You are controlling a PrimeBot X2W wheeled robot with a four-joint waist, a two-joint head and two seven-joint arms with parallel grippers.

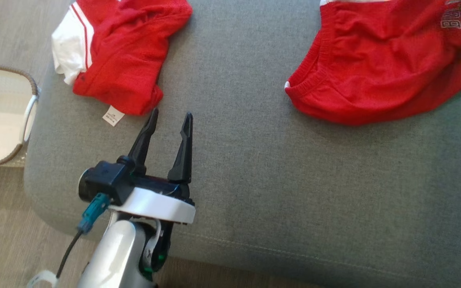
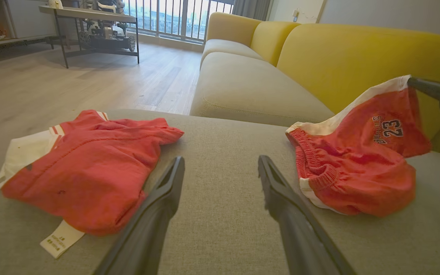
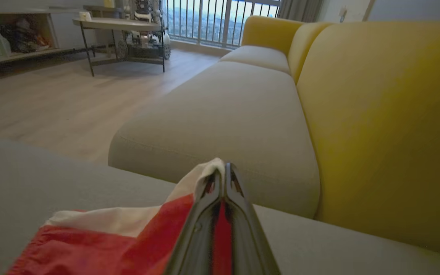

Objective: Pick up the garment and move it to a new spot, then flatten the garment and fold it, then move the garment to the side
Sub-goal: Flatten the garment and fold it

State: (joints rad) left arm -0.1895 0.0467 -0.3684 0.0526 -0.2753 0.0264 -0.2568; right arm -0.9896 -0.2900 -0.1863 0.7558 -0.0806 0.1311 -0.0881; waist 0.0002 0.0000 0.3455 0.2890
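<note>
1. Shorts (image 1: 374, 60), red with white trim: bunched at the far right of the gray cushion (image 1: 234, 168), one white-edged corner raised off the fabric.
2. Right gripper (image 3: 224, 168): clenched on that white-edged corner, cloth pinched between both fingers.
3. Left gripper (image 1: 171, 114): released, fingers spread wide, grasping nothing, poised over the cushion on the near side of the second red garment (image 1: 126, 52) at far left.
4. Likely step in hand: releasing the corner.
5. Hold the pinch firm; thin cloth can slip from a single-corner hold.
6. Select bare cushion near the middle, well apart from the second red garment, leaving room for flattening.
7. Bring the left gripper to the elastic band only once the cloth lies on the cushion.
</note>
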